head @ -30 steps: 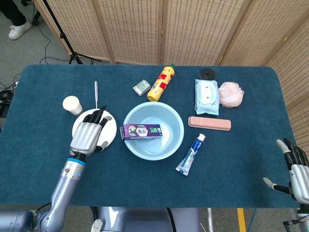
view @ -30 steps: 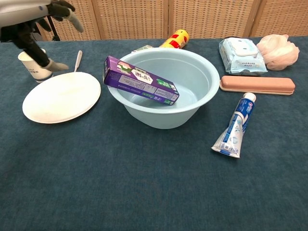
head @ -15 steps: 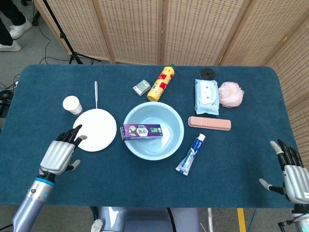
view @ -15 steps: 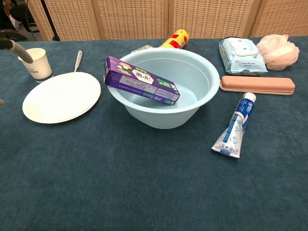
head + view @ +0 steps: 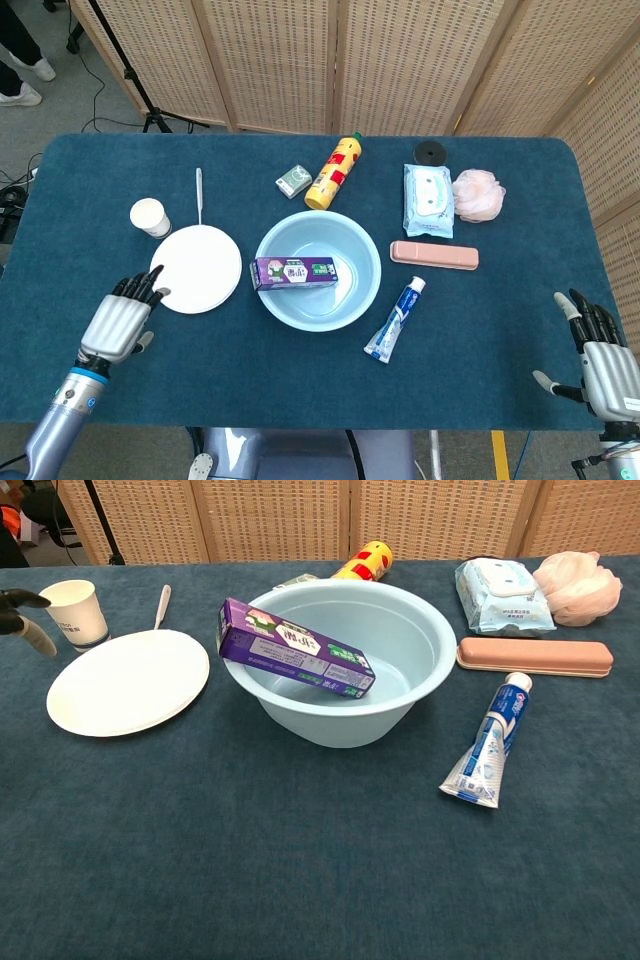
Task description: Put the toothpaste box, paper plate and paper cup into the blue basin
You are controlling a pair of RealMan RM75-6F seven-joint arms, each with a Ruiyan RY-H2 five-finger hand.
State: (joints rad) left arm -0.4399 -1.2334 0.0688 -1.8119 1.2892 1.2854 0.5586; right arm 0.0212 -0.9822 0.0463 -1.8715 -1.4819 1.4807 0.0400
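Observation:
The purple toothpaste box (image 5: pixel 292 271) (image 5: pixel 292 647) lies tilted inside the light blue basin (image 5: pixel 352 303) (image 5: pixel 410 716), one end propped on its left rim. A white paper plate (image 5: pixel 197 269) (image 5: pixel 127 681) lies flat on the cloth left of the basin. A white paper cup (image 5: pixel 149 216) (image 5: pixel 74 611) stands upright behind the plate. My left hand (image 5: pixel 120 319) (image 5: pixel 22 618) hovers open at the plate's near-left edge, holding nothing. My right hand (image 5: pixel 602 355) is open at the table's near right corner, far from everything.
A toothpaste tube (image 5: pixel 395 319) lies right of the basin, a pink case (image 5: pixel 434 254) behind it. A yellow bottle (image 5: pixel 333 172), small green box (image 5: pixel 293 180), wipes pack (image 5: pixel 428 199), pink sponge (image 5: pixel 478 194), black disc (image 5: pixel 429 152) and white toothbrush (image 5: pixel 199 194) sit toward the back.
My left hand has drawn back from over the paper plate to its near-left edge. The plate stays where it was. The right hand has barely shifted.

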